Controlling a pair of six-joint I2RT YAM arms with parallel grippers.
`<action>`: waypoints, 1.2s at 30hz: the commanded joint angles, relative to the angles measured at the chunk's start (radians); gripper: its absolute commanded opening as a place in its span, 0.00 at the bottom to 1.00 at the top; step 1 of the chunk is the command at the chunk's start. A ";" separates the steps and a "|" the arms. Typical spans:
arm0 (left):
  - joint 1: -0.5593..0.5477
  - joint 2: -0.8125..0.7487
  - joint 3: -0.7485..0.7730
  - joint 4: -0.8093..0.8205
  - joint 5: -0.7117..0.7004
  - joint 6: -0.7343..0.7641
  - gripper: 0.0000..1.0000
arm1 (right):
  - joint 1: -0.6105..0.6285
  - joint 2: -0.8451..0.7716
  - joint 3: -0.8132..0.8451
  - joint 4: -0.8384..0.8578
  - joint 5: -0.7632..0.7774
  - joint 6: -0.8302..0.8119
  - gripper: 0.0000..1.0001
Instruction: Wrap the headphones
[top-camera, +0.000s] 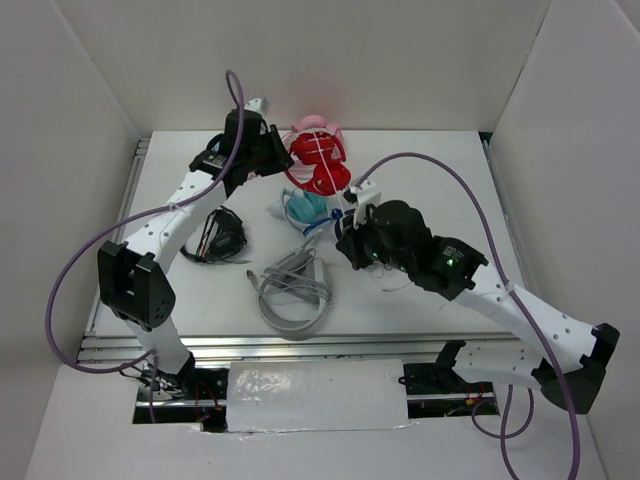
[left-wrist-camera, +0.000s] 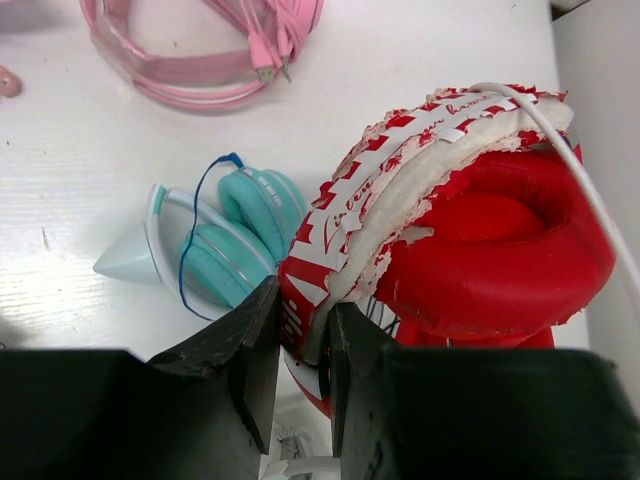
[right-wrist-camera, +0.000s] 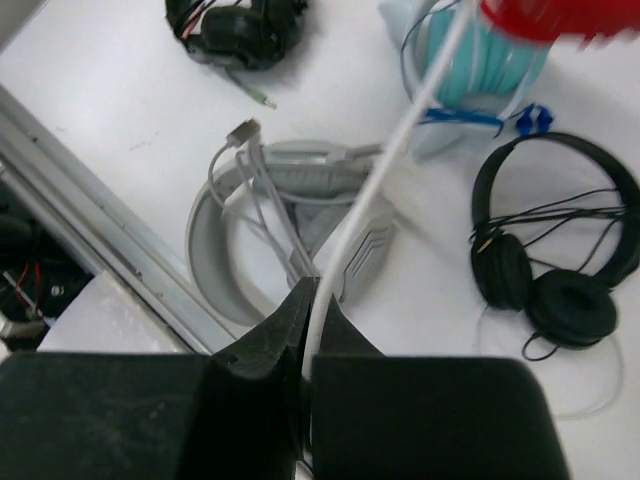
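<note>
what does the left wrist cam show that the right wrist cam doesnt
Only left wrist: pink headphones and the peeling headband of the red headphones. Clear only in right wrist: grey headphones, black on-ear headphones, another black headset. Both: teal headphones, the white cable, and the red headphones, just a blurred edge on the right.
</note>
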 joint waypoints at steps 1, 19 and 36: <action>0.018 -0.111 -0.013 0.181 0.098 -0.084 0.00 | 0.003 -0.068 -0.109 0.163 -0.062 0.073 0.00; 0.056 -0.209 0.008 0.275 0.449 -0.140 0.00 | -0.128 -0.076 -0.512 0.567 0.084 -0.007 0.16; 0.056 -0.298 0.165 0.177 0.587 -0.104 0.00 | -0.339 0.034 -0.741 1.185 -0.295 -0.145 0.51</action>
